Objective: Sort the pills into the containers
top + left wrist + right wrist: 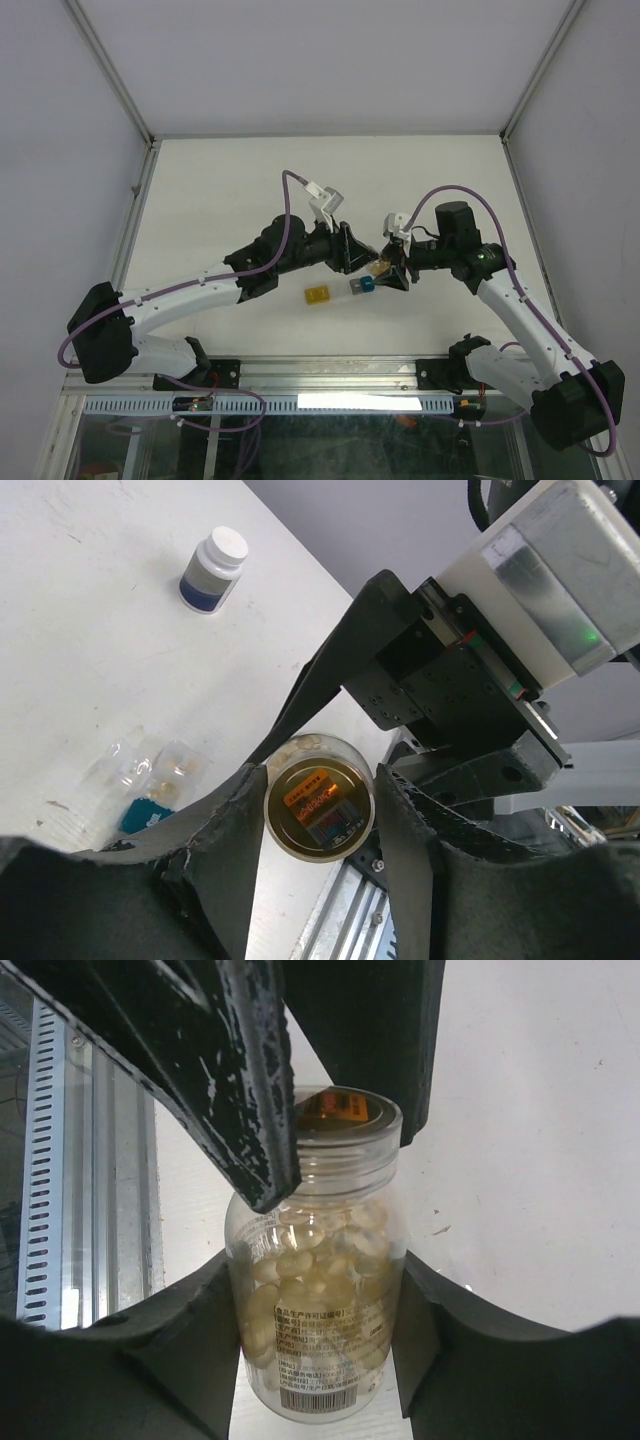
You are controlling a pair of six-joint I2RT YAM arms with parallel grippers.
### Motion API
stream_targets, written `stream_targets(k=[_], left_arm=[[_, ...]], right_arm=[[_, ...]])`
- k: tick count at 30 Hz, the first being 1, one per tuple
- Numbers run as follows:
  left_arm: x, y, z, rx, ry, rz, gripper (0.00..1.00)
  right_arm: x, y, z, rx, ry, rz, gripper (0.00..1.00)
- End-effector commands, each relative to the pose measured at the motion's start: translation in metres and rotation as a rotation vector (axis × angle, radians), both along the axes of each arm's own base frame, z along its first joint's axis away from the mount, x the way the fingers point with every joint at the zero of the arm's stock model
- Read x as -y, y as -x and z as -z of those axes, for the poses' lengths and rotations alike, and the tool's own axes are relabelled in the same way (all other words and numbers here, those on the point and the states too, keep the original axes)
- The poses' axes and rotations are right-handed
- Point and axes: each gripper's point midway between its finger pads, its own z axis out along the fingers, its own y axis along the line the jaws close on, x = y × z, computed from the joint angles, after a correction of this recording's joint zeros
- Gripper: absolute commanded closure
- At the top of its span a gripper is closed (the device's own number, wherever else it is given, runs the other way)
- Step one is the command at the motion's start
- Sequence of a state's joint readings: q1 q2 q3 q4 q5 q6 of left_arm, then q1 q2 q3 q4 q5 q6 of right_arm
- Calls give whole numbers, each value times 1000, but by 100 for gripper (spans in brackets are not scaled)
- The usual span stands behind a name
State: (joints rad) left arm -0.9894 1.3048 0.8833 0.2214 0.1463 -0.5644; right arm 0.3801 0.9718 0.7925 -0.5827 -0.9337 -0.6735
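A clear round bottle full of pale yellow pills is held off the table, and my right gripper is shut on its sides. My left gripper is closing round the bottle's amber lid, with a finger on either side. From above, both grippers meet at the bottle just past the containers. A yellow container lies apart from a blue one. Clear containers beside the blue one hold a few tan pieces.
A small white bottle with a white cap stands on the white table. The metal rail runs along the table's near edge by the arm bases. Frame posts rise at the back corners.
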Motion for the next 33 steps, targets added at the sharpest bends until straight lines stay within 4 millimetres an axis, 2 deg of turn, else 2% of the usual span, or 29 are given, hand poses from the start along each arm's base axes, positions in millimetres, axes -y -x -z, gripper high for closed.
stream_targets(k=[1, 6, 15, 18, 22, 26, 27, 30, 33], left_arm=[[10, 12, -19, 33, 21, 57, 56], [11, 14, -20, 36, 15, 72, 74], [16, 21, -13, 112, -33, 128, 91], [20, 28, -1, 206, -81, 216, 93], [24, 41, 26, 378, -180, 398, 94], [19, 44, 39, 607, -259, 568, 96], [19, 41, 50, 631, -277, 614, 97], [8, 46, 53, 765, -230, 797, 93], [1, 35, 47, 860, -182, 848, 87]], right_arm=[[-7, -7, -29, 83, -63, -22, 100], [-7, -7, -30, 84, -64, -21, 100], [-7, -7, -30, 84, -64, -20, 100], [-6, -7, -30, 85, -64, -19, 100], [-7, -7, -30, 85, -65, -20, 100], [-6, -8, -31, 89, -66, -19, 100], [-6, -7, -31, 87, -66, -18, 100], [-6, -8, -31, 86, -67, -17, 100], [-6, -8, -31, 83, -68, -16, 100]])
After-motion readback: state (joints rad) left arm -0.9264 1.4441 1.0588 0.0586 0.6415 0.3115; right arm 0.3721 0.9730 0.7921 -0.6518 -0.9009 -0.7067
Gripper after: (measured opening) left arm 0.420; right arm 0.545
